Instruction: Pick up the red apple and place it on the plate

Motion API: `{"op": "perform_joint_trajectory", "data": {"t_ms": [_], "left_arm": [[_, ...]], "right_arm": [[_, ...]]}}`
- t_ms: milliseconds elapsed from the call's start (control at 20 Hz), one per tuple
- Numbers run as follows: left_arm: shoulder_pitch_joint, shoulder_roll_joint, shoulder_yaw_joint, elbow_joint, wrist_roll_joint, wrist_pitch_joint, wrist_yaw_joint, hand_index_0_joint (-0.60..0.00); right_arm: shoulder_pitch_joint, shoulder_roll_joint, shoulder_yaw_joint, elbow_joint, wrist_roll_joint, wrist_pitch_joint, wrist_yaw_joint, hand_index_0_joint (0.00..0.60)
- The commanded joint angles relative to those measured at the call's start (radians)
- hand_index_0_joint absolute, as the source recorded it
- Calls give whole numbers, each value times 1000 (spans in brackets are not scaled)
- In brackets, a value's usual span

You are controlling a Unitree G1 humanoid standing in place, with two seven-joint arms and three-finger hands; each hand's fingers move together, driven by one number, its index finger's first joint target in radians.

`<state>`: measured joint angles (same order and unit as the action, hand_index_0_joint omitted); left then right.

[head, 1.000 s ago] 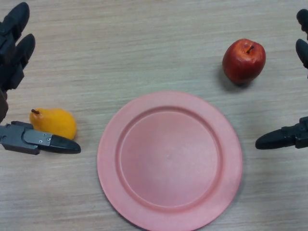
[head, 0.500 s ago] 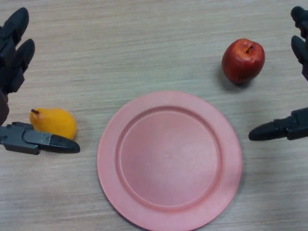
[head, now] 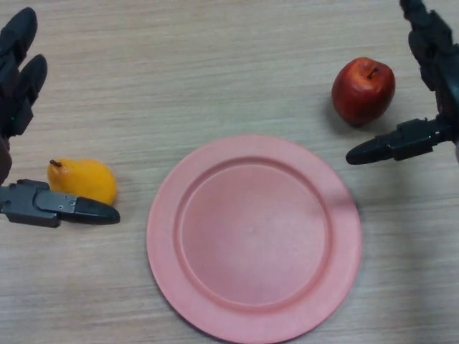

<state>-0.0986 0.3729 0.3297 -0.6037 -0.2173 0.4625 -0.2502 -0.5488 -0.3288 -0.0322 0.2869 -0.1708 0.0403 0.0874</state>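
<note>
The red apple [head: 363, 90] stands upright on the wooden table at the upper right, apart from the pink plate [head: 188, 283], which lies in the middle with nothing on it. My right hand [head: 432, 86] is open at the right edge, just right of the apple. Its thumb [head: 391, 144] reaches below the apple and its fingers [head: 424, 36] stand to the apple's upper right. It does not touch the apple. My left hand [head: 16, 129] is open at the left edge.
A yellow pear [head: 82, 180] lies left of the plate, between the left hand's fingers and thumb [head: 61, 206], with the thumb just below it.
My right hand has moved left and up toward the apple; its thumb now lies just below the apple. The left hand, pear, plate and apple have stayed put.
</note>
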Motion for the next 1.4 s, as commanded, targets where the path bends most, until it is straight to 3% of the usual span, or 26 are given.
{"op": "perform_joint_trajectory", "data": {"t_ms": [50,200,300,450,550,800,1000,1100,1250,1400], "left_arm": [[-16,34,89,-54,-10,-154,15,0],[-2,18,106,-46,-32,-163,32,0],[-1,31,120,-57,-50,-160,28,0],[-7,27,129,-67,-78,-162,47,0],[7,38,139,-71,-96,-165,49,0],[23,29,142,-89,-97,-137,60,0],[12,37,139,-97,-104,-119,58,0],[1,42,146,-95,-115,-113,54,0],[-7,35,167,-74,-150,-183,91,0],[-3,46,147,-60,-137,-209,104,0]], "right_arm": [[-133,-12,-32,91,-8,-192,-81,0],[-219,4,-22,313,-25,-267,-128,0],[-296,22,-23,467,-15,-310,-170,0],[-328,47,-45,514,55,-256,-182,400],[-362,62,-58,554,149,-181,-215,600],[-326,39,-54,451,202,-142,-208,600],[-223,13,-48,125,241,6,-182,600],[-142,24,-38,-115,262,112,-177,600],[17,91,5,-493,323,315,-194,600],[127,130,82,-656,342,370,-238,600]]}}
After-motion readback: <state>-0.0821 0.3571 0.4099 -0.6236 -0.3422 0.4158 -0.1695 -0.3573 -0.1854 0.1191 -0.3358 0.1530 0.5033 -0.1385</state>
